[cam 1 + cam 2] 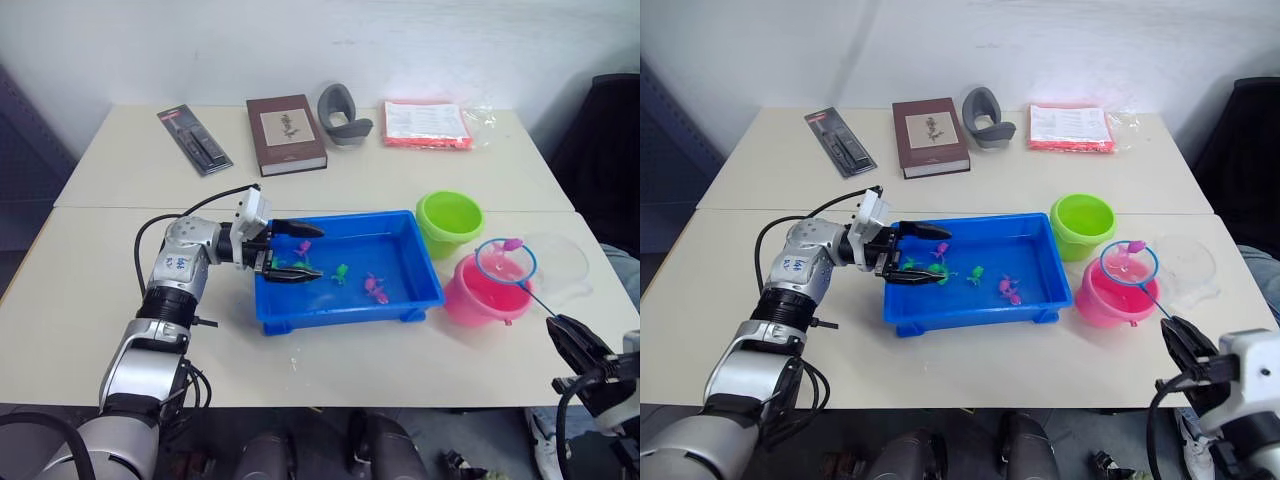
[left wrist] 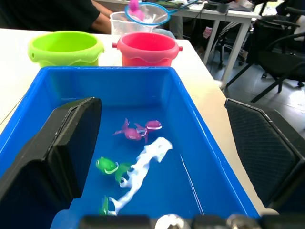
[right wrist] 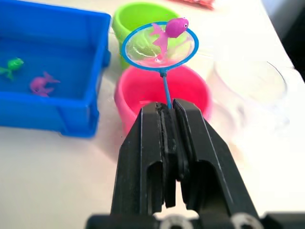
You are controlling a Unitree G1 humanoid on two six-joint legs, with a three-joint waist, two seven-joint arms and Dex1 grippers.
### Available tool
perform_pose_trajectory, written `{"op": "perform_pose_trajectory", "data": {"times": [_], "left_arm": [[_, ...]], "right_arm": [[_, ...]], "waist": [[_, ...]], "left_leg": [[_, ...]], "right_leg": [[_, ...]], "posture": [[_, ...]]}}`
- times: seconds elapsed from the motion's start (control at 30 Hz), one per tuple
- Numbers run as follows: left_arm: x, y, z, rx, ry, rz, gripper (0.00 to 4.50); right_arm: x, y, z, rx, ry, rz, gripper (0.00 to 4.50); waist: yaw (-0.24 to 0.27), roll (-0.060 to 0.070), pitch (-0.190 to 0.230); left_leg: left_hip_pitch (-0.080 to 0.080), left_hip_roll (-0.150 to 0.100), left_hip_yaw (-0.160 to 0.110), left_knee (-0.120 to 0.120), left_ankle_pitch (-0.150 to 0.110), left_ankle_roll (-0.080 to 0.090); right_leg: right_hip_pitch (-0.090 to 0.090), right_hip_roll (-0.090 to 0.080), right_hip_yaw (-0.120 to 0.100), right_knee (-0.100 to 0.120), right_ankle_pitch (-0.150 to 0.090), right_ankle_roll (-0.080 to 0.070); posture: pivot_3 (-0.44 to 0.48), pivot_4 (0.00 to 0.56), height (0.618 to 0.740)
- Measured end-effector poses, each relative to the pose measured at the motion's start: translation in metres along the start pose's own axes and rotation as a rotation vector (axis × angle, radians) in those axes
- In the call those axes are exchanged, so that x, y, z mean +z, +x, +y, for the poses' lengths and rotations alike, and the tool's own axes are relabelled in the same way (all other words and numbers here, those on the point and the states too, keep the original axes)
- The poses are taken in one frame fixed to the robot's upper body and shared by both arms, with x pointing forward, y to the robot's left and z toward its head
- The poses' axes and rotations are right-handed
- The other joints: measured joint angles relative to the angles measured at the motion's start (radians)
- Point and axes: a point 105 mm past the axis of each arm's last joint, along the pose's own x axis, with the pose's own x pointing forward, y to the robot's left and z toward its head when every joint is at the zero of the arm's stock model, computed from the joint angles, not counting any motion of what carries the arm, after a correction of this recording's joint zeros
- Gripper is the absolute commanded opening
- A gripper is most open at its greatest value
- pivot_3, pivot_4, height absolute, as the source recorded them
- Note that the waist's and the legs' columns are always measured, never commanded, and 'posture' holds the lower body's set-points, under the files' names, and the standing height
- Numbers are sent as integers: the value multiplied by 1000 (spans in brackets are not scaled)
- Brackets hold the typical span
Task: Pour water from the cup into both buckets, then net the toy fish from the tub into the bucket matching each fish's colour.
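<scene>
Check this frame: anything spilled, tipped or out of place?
Nothing stands out. Tub, green bucket, pink bucket and cup stand upright; the netted pink fish sits over the pink bucket.

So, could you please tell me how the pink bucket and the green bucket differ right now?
The pink bucket sits nearer the robot; the green bucket sits farther back. The net, carrying a pink fish and held by the right gripper, hovers over the pink bucket, while nothing hangs above the green one. Both are similar-sized, tapered and upright beside the blue tub.
</scene>
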Motion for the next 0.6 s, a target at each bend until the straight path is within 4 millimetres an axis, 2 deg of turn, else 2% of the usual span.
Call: {"op": "perform_pose_trajectory", "data": {"times": [0.1,0.3,0.47,0.6], "left_arm": [[1,5,0,-18,3,-10,4457],[1,8,-1,-27,1,-15,4457],[-4,10,-5,-35,-20,-24,4457],[-4,15,-7,-48,-25,-35,4457]], "right_arm": [[-3,-8,-2,-4,-110,20,0],[-5,-10,-8,-27,-315,22,0],[-17,-6,-23,-49,-637,69,0],[-17,0,-30,-80,-847,49,0]], "waist": [[-1,0,0],[2,0,0],[2,0,0],[1,0,0]], "left_leg": [[1,0,0,-1,0,0],[1,0,0,0,0,0],[1,0,0,0,0,0],[1,0,0,0,0,0]], "right_leg": [[0,1,0,0,0,0],[0,0,1,0,0,0],[0,0,1,0,0,0],[0,0,1,0,0,0]], "posture": [[0,150,740],[0,150,740],[0,150,740],[0,150,740]]}}
